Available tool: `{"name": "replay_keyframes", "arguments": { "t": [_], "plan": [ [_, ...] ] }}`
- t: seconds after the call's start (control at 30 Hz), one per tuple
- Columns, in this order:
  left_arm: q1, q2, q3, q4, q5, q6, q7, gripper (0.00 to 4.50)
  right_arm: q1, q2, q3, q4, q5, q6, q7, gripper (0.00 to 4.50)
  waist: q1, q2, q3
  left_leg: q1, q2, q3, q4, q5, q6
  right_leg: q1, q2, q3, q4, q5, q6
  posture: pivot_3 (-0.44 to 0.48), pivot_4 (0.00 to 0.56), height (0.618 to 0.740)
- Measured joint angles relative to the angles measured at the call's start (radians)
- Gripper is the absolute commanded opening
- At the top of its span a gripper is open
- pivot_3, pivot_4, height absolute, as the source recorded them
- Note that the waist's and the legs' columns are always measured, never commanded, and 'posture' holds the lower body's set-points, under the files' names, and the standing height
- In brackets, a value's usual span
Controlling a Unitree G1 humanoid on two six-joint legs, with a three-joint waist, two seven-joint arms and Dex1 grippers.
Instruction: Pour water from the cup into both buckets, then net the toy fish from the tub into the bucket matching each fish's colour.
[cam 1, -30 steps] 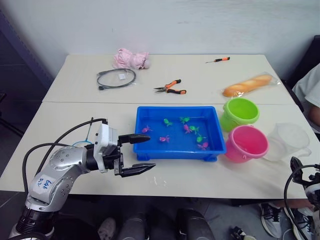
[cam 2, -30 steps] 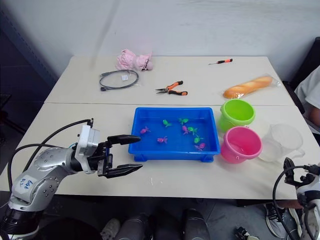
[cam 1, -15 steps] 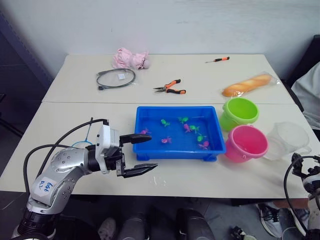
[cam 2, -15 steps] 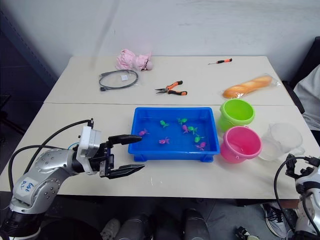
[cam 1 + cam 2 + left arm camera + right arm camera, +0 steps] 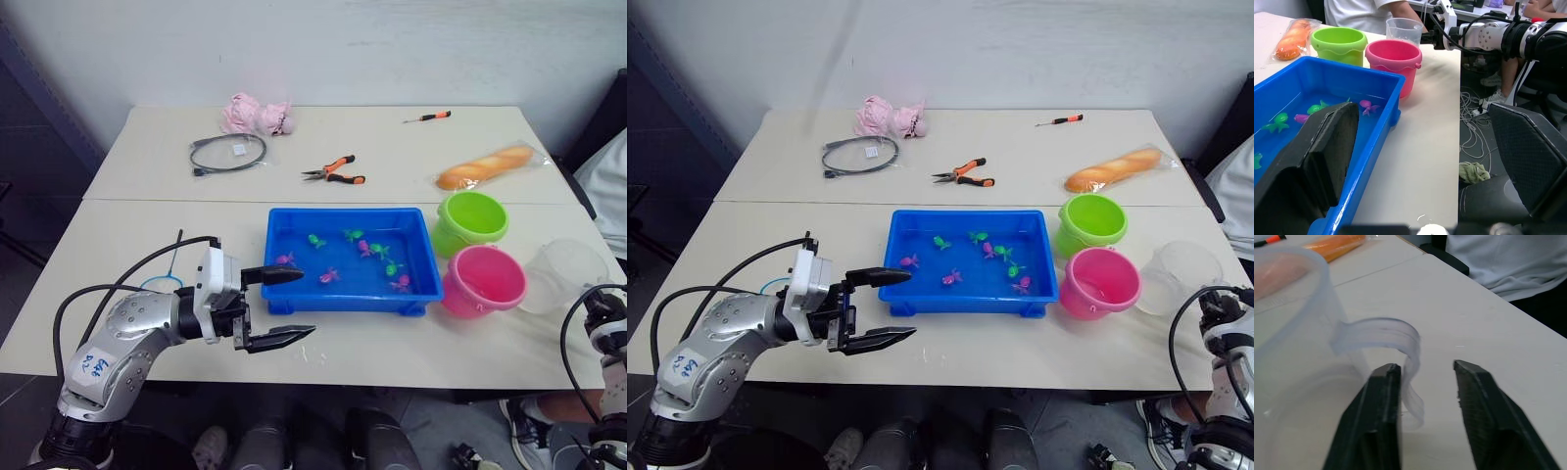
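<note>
The blue tub [image 5: 353,299] holds several tiny pink and green toy fish [image 5: 329,276] in water. To its right stand the green bucket [image 5: 472,220] and the pink bucket [image 5: 482,279], with the clear cup [image 5: 563,274] further right. My right gripper [image 5: 1422,367] is at the cup's handle [image 5: 1386,330]. Its fingers stand apart with the handle between them, against one finger. My left gripper [image 5: 306,304] hangs open at the tub's front left corner, holding nothing. The net [image 5: 162,284] lies behind my left arm, partly hidden.
At the back of the table lie a coiled black cable [image 5: 227,154], orange pliers [image 5: 336,172], a pink cloth toy [image 5: 257,115], a small screwdriver [image 5: 428,117] and bagged bread [image 5: 487,166]. A person in a white shirt [image 5: 607,186] sits at the right edge.
My right arm has come up closer to the cup. The left gripper has drifted slightly right, staying open. The fish have drifted a little in the tub.
</note>
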Motion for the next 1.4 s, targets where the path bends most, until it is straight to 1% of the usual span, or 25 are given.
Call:
{"name": "replay_keyframes", "arguments": {
  "t": [0.03,0.17,0.27,0.4,0.47,0.6,0.73,0.8,0.93,1.13,1.23,1.4],
  "plan": [
    [0.0,-0.001,0.0,-0.002,0.0,0.0,0.0,4.5,-0.003,0.0,-0.007,-0.001,0.015,-0.003,0.003,0.06,0.0,0.0,0.0,0.0,0.0,0.0,0.0,0.0,0.0,0.0,0.0,0.0,0.0,0.0,0.0,0.0,0.15,0.74],
    [-0.001,-0.018,-0.002,-0.002,-0.001,0.014,0.011,4.5,-0.005,0.015,-0.045,-0.028,0.074,0.009,-0.021,0.06,0.005,0.0,0.0,-0.001,0.0,-0.001,0.0,0.0,0.0,0.0,0.0,-0.001,-0.001,0.0,0.0,0.0,0.15,0.74],
    [-0.033,-0.055,-0.003,-0.002,-0.024,0.041,0.033,4.5,0.036,0.035,-0.046,-0.13,0.102,0.037,-0.041,0.06,0.005,0.001,0.001,-0.002,0.0,-0.001,0.0,0.0,0.0,0.0,0.0,-0.001,-0.001,0.0,0.001,0.0,0.15,0.74],
    [-0.081,-0.078,-0.001,0.009,-0.054,0.062,0.04,4.5,0.097,0.027,-0.045,-0.334,0.123,0.125,-0.1,0.06,0.004,0.003,0.0,-0.001,0.0,-0.001,0.0,0.0,0.0,0.0,0.0,0.0,-0.001,0.0,0.001,0.0,0.15,0.74],
    [-0.094,-0.095,-0.001,0.038,-0.057,0.068,0.039,4.5,0.164,-0.012,-0.035,-0.47,0.104,0.178,-0.119,0.06,0.004,0.006,0.0,-0.001,0.0,-0.001,0.0,0.0,0.0,0.0,0.0,0.0,-0.001,0.0,0.001,0.0,0.15,0.74],
    [-0.105,-0.136,-0.031,0.08,-0.055,0.066,0.028,4.5,0.248,-0.118,-0.033,-0.652,0.019,0.22,-0.141,0.06,0.006,0.005,0.0,-0.001,0.0,-0.001,0.0,0.0,0.0,-0.001,0.0,0.0,-0.001,0.0,0.001,0.0,0.15,0.74],
    [-0.125,-0.186,-0.088,0.127,-0.031,0.04,-0.002,4.5,0.343,-0.207,-0.027,-0.784,-0.097,0.213,-0.107,0.06,0.015,0.004,0.001,-0.002,0.0,-0.001,0.0,0.0,-0.001,-0.001,0.001,0.0,-0.002,0.0,0.002,0.0,0.15,0.74],
    [-0.15,-0.207,-0.108,0.158,-0.017,0.025,-0.011,4.5,0.377,-0.224,-0.022,-0.832,-0.145,0.203,-0.086,0.06,0.02,0.004,0.001,-0.002,-0.001,0.0,0.0,0.0,0.0,-0.001,0.001,0.0,-0.002,0.0,0.002,0.0,0.15,0.74],
    [-0.179,-0.228,-0.129,0.192,0.009,-0.009,-0.035,4.5,0.397,-0.225,0.008,-0.879,-0.209,0.197,-0.068,0.06,0.027,0.004,0.001,-0.002,-0.001,0.0,0.0,0.0,0.0,-0.001,0.001,0.0,-0.002,0.0,0.002,0.0,0.15,0.74],
    [-0.18,-0.245,-0.159,0.208,0.043,-0.039,-0.057,4.5,0.399,-0.226,0.053,-0.879,-0.331,0.142,-0.059,0.06,0.027,0.004,0.001,-0.003,-0.001,-0.001,0.0,0.0,0.0,-0.001,0.001,-0.001,-0.003,0.001,0.002,0.0,0.15,0.74],
    [-0.18,-0.246,-0.161,0.215,0.059,-0.053,-0.057,4.5,0.401,-0.256,0.084,-0.859,-0.436,0.074,-0.061,0.06,0.027,0.004,0.001,-0.003,-0.001,0.0,0.0,0.0,0.0,-0.001,0.001,-0.001,-0.003,0.001,0.002,0.0,0.15,0.74],
    [-0.177,-0.258,-0.161,0.217,0.08,-0.066,-0.04,4.5,0.399,-0.274,0.094,-0.824,-0.542,-0.033,-0.062,0.06,0.027,0.003,0.001,-0.002,-0.001,-0.001,0.0,0.001,0.0,-0.001,0.001,-0.001,-0.003,0.001,0.003,0.0,0.15,0.74]
  ]
}}
